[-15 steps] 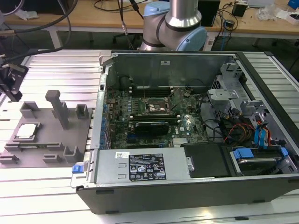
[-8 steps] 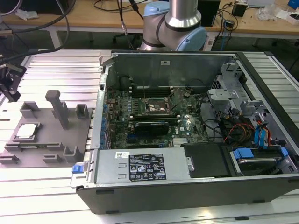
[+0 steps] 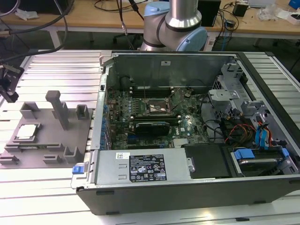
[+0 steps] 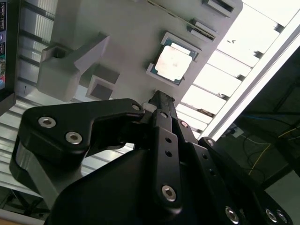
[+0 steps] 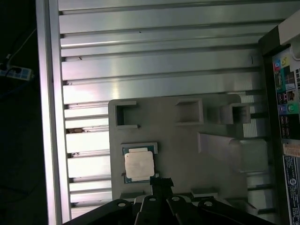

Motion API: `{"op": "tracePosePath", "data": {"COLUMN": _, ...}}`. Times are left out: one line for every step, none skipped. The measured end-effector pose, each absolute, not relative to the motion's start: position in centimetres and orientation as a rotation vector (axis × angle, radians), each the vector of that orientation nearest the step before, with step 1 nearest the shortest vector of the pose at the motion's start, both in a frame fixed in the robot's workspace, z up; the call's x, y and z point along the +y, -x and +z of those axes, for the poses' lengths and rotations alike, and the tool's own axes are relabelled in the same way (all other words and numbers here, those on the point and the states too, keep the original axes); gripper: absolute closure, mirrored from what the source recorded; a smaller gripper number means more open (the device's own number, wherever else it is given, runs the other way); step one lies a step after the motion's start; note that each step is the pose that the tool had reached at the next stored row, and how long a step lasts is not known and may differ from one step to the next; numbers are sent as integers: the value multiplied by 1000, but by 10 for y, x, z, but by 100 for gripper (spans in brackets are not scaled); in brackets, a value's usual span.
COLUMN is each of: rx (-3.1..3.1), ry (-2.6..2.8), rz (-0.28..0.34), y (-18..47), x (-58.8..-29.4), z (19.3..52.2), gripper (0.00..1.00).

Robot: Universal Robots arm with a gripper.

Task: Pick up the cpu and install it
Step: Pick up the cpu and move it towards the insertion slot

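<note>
One cpu (image 3: pixel 26 131) on grey tray (image 3: pixel 47 137); ribbed aluminium table (image 3: pixel 51 70); wooden benches (image 3: pixel 84 19) behind.

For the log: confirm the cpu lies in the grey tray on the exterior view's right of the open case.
Wrong side: the cpu lies in the grey tray on the exterior view's left of the open case, as the exterior view shows.

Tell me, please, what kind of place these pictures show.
Probably a robotics lab or workshop for computer assembly. In the exterior view an opened computer case lies on a slotted aluminium table, a robot arm stands behind it, and a grey tray beside it holds the cpu.
</note>
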State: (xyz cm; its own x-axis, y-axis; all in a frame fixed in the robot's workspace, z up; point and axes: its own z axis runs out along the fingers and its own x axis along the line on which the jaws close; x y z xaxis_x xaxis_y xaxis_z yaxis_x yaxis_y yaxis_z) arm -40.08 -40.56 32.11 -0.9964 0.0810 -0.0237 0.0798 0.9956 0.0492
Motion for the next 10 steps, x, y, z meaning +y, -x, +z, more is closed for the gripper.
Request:
{"op": "tracePosePath", "data": {"rx": 3113, "ry": -125, "rz": 75, "y": 402, "x": -406, "z": 321, "gripper": 89}}
{"op": "tracePosePath", "data": {"rx": 3113, "ry": -125, "rz": 75, "y": 403, "x": -406, "z": 320, "gripper": 89}}
{"op": "tracePosePath", "data": {"rx": 3112, "ry": -125, "rz": 75, "y": 404, "x": -406, "z": 320, "gripper": 89}}
{"op": "tracePosePath", "data": {"rx": 3112, "ry": -125, "rz": 75, "y": 406, "x": -406, "z": 320, "gripper": 89}}
{"op": "tracePosePath", "data": {"rx": 3113, "ry": -125, "rz": 75, "y": 407, "x": -406, "z": 319, "gripper": 89}}
{"op": "tracePosePath", "data": {"rx": 3112, "ry": -125, "rz": 75, "y": 408, "x": -406, "z": 319, "gripper": 89}}
{"op": "tracePosePath", "data": {"rx": 3113, "ry": -125, "rz": 75, "y": 409, "x": -406, "z": 319, "gripper": 89}}
{"op": "tracePosePath", "data": {"rx": 3113, "ry": -125, "rz": 75, "y": 411, "x": -406, "z": 318, "gripper": 89}}
{"op": "tracePosePath", "data": {"rx": 3113, "ry": -125, "rz": 75, "y": 412, "x": -406, "z": 318, "gripper": 89}}
{"op": "tracePosePath", "data": {"rx": 3113, "ry": -125, "rz": 75, "y": 413, "x": -406, "z": 318, "gripper": 89}}
